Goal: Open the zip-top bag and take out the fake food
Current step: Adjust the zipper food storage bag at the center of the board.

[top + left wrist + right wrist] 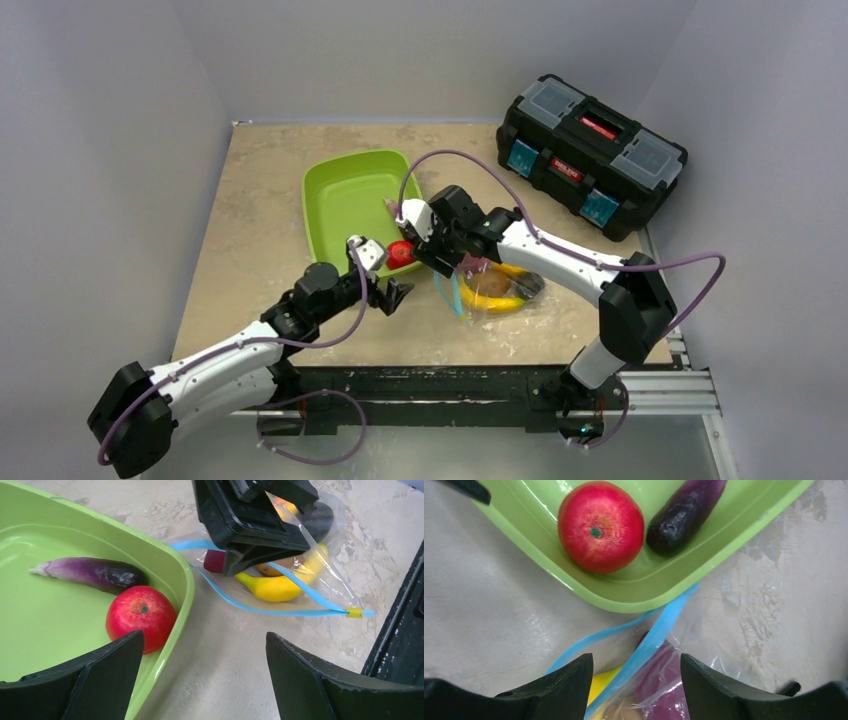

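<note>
The zip-top bag (490,285) lies on the table right of the lime-green tray (335,200), its teal-blue zipper strips (280,611) parted. A yellow banana (280,587), a dark purple-red piece (664,680) and a brownish piece (272,570) are inside it. A red apple (600,527) and a purple eggplant (684,515) lie in the tray's near corner. My right gripper (636,665) is open over the bag's mouth, with the upper zipper strip (659,632) running between its fingers. My left gripper (205,645) is open and empty, over bare table beside the tray's corner.
A black toolbox (590,155) stands at the back right. The tray's rim (182,577) sits just behind the left gripper's fingers. The right gripper's body (250,520) hangs over the bag in the left wrist view.
</note>
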### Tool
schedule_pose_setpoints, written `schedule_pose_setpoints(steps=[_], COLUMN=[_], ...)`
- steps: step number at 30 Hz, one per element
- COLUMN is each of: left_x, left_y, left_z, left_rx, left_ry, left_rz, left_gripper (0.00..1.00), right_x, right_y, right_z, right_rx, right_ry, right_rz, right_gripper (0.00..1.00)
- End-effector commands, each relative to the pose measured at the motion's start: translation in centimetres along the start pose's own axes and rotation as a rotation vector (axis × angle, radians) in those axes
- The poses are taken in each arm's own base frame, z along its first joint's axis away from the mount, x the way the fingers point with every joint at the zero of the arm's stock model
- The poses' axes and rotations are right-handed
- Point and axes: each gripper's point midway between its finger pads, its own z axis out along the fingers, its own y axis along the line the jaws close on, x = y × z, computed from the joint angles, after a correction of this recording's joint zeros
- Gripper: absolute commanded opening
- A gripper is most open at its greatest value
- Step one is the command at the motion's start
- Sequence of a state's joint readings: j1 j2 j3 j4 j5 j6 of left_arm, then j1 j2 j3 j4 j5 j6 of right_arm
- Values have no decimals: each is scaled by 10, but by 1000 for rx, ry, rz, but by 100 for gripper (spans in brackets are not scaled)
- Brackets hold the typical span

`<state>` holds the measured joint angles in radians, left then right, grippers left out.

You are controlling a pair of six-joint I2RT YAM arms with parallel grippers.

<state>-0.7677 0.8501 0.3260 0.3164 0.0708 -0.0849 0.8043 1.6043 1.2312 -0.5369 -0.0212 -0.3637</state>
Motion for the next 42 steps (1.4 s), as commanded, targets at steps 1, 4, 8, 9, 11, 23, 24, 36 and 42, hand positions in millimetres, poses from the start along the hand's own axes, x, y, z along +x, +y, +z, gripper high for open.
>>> schedule_pose_setpoints(steps=[1,4,8,9,11,23,24,36,42], left_x=[-30,-31,-39,-38,-40,-40,-39,-42,-29], left_y=[-21,-32,-41,-42,-43,-64,-67,-95,-73], left_z=[13,24,40,44,51,74,74,69,52], left_rx=[114,169,205,211,215,292,307,388,250], left_ry=[-71,-57,-55,-49,-55,-125,-124,-115,-126], left_rz=[59,123,211,221,230,218,235,354,262], left_gripper=[90,89,89,89,89,89,90,91,91], right_x=[-10,-15,-7,-5,-3,-10,-11,-6,-1], right_y=[-21,-15,-15,-16,-19,7,10,37,21], right_z=[-7,-9,-8,-9,-12,-52,-54,-62,-70], right_rx=[110,79,71,70,68,-195,-215,-370,-301], right_ry=[-25,-49,-40,-41,-44,-210,-219,-251,-244], right_rz=[-1,6,8,15,27,68,52,46,17], right_gripper=[59,43,28,22,11,0,0,0,23])
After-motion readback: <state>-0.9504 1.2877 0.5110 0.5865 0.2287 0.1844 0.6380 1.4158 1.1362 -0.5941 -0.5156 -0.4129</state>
